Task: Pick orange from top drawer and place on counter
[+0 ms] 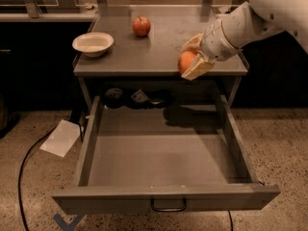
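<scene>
My gripper (189, 60) is shut on the orange (186, 60), holding it in the air at the front edge of the counter (159, 61), on its right side. The white arm reaches in from the upper right. The top drawer (163, 153) stands pulled wide open below, with its front panel and dark wire handle (168, 206) toward the camera. The arm's shadow falls on the drawer's back part.
A red apple (141, 26) stands at the back of the counter and a white bowl (93, 44) at its left. Small dark items (115, 96) and a packet lie at the drawer's back. A paper sheet (61, 137) and a cable lie on the floor at left.
</scene>
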Tool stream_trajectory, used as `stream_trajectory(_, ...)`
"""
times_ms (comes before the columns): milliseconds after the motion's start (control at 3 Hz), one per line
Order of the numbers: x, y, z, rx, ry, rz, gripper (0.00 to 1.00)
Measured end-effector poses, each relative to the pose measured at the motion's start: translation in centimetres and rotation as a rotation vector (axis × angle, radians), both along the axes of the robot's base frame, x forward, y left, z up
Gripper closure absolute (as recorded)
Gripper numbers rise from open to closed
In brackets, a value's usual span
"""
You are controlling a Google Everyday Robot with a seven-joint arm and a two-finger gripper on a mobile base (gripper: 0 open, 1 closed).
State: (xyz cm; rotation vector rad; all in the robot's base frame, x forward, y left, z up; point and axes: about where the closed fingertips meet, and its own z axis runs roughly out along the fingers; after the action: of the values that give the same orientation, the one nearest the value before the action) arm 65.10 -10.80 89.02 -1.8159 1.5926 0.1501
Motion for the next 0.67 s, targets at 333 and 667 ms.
stream_trajectory(333,0.0,0.0,0.0,0.000,0.000,0.000,1.00)
stream_trajectory(667,1.6,0.1,-0.2,-0.064,-0.018,-0.007,1.00)
